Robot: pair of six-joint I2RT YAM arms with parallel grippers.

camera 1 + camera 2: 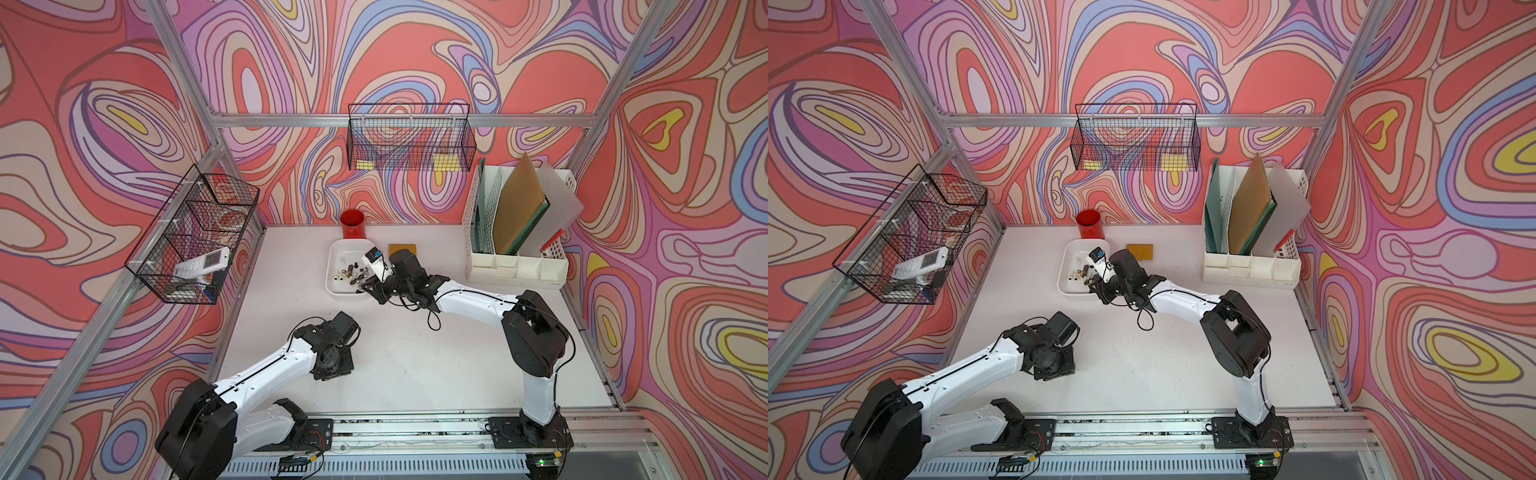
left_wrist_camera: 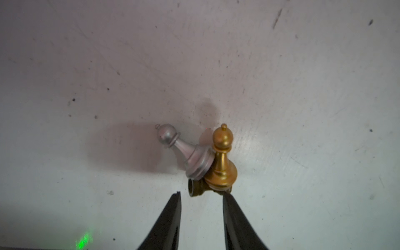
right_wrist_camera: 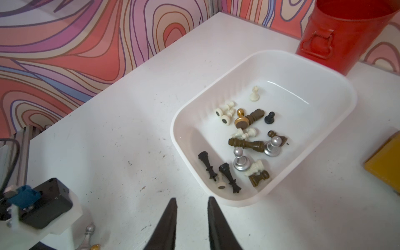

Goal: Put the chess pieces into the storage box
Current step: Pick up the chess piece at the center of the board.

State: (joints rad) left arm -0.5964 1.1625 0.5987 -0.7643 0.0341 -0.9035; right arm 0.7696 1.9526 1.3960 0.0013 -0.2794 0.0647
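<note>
In the left wrist view a silver pawn (image 2: 184, 151) leans on an upright gold pawn (image 2: 221, 160), and a darker gold piece (image 2: 194, 187) lies under them on the table. My left gripper (image 2: 201, 194) is open, its tips just short of this cluster. Both top views hide it under its wrist. The white storage box (image 3: 303, 121) holds several chess pieces (image 3: 246, 144) in black, white, silver and brass. My right gripper (image 3: 192, 199) stands open and empty over the table by the box's near corner (image 1: 368, 286). The box (image 1: 333, 259) sits at the back centre.
A red cup (image 1: 352, 223) stands right behind the box. A yellow-brown pad (image 1: 403, 249) lies to the box's right, and a white file rack (image 1: 515, 257) is at the back right. Wire baskets hang on the left wall (image 1: 195, 237) and back wall (image 1: 409, 137).
</note>
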